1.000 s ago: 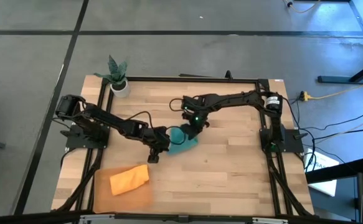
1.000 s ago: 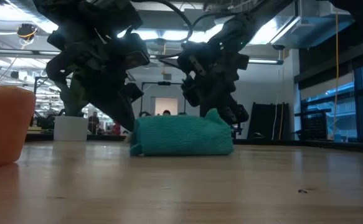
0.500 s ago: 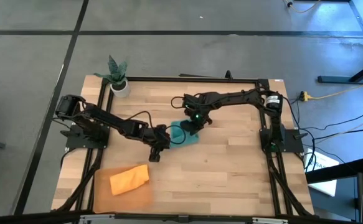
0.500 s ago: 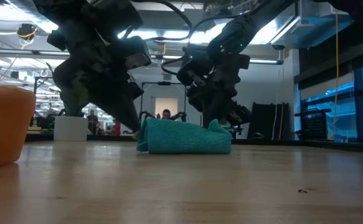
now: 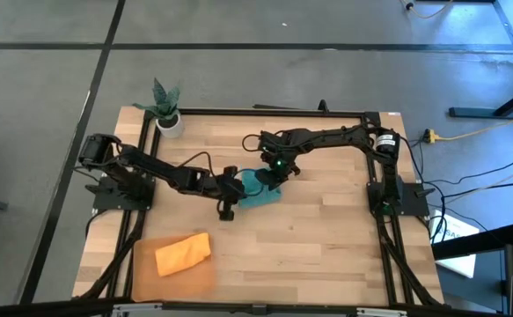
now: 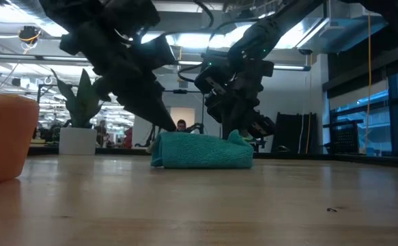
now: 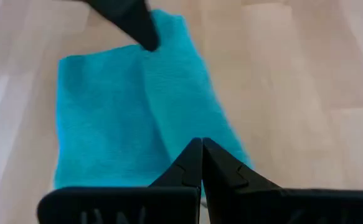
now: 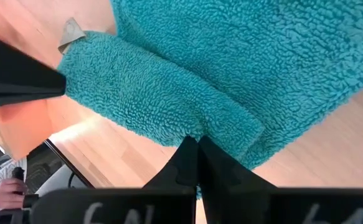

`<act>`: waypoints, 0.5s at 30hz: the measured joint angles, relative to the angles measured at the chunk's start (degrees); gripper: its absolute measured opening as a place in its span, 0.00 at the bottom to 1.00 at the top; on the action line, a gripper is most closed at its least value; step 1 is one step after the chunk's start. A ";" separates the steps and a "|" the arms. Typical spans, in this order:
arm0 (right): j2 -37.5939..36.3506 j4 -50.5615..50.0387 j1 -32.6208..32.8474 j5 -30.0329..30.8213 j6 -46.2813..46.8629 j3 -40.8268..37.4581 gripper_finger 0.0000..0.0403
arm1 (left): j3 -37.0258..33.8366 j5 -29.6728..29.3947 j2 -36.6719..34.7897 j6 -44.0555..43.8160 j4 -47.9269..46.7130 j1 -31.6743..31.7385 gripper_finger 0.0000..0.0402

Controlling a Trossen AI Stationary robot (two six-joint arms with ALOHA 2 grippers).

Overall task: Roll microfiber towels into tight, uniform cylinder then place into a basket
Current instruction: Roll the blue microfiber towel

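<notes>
Teal towel (image 5: 258,187) lies near the middle of the wooden counter (image 5: 326,238), partly rolled: a thick fold along one side, a flatter layer beside it. In the low view it reads as a low, loosely cylindrical bundle (image 6: 202,151) resting on the counter surface.

Left end effector (image 5: 230,188) sits at the towel's left edge, fingers pressed together with no cloth between them; its wrist view shows the joined tips (image 7: 201,163) just over the towel's near edge. Whether the tips touch the cloth, cannot tell.

Right end effector (image 5: 274,179) is at the towel's far-right side, fingers also pressed together; its wrist view shows the tips (image 8: 196,155) against the thick rolled fold, with a small grey label (image 8: 70,32) at one corner of the towel.

Orange towel (image 5: 183,253) lies well apart from the teal towel, toward the counter's near-left corner, inside the basket (image 5: 146,277).

Small white plant pot (image 5: 170,124) stands at the far-left corner, well apart from the teal towel.
</notes>
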 joint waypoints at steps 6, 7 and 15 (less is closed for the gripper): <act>0.00 0.00 -0.02 0.02 -0.06 0.00 0.01 | -0.05 3.69 -0.46 0.29 -0.22 1.54 0.00; 0.00 -0.02 0.00 0.00 -0.06 0.00 0.01 | -0.11 5.20 -1.12 0.35 -0.20 1.40 0.00; 0.00 0.11 -0.04 -0.02 -0.08 0.00 0.01 | -0.10 8.48 2.14 2.49 2.12 -0.71 0.00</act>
